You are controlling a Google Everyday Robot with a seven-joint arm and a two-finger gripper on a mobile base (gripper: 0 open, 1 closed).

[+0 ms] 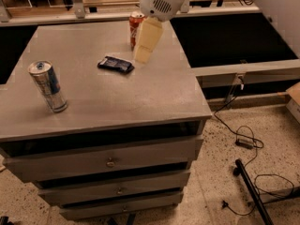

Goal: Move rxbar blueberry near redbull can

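The rxbar blueberry (116, 64) is lying flat on the desk (150, 97), just left of the gripper (143, 55), which is hanging low above the far middle; how wide it is set cannot be told. A red can (135, 24) is standing just behind the gripper. The redbull can (48, 86) is standing upright near the left edge, well apart from the bar.

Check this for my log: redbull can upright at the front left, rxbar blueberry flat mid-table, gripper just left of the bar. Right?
Not quite. The camera view shows the gripper just right of the rxbar blueberry, not left. The redbull can and the bar are as you said.
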